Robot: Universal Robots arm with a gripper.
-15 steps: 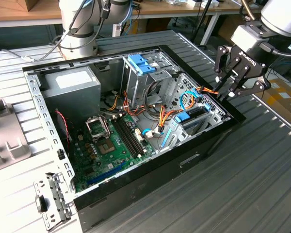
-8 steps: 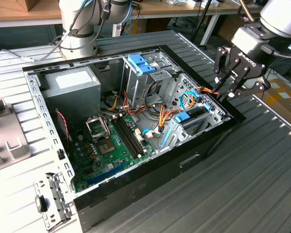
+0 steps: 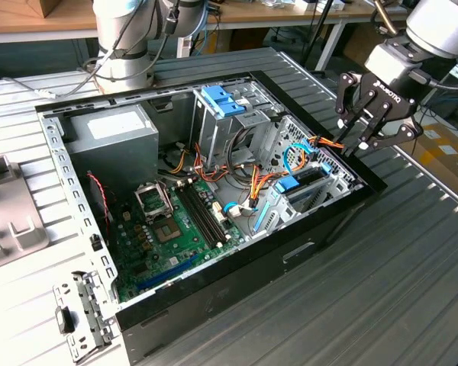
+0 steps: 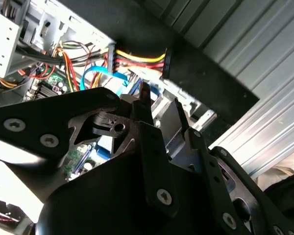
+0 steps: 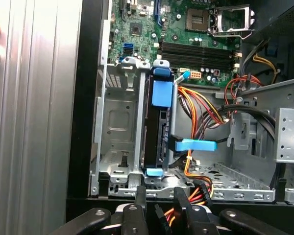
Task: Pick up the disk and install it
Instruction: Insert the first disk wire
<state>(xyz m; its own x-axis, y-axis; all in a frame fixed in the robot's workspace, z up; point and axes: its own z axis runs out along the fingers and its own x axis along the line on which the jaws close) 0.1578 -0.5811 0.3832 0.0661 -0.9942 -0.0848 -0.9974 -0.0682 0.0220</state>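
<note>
Jaws of the gripper [image 3: 364, 131] hang just above the open computer case [image 3: 214, 297], at its edge on the exterior view's right. They are a little apart and hold nothing. Right under them, in the first wrist view, the disk [image 5: 159, 132] stands on its edge in a metal drive bay [image 5: 118, 132], with blue rails and a blue tab on it. Its long side runs away from the jaws, toward the green motherboard [image 5: 176, 24]. Orange and yellow cables [image 5: 198, 105] lie just beside it. All around is a ribbed grey surface [image 3: 412, 290], with wooden benches far behind.
</note>
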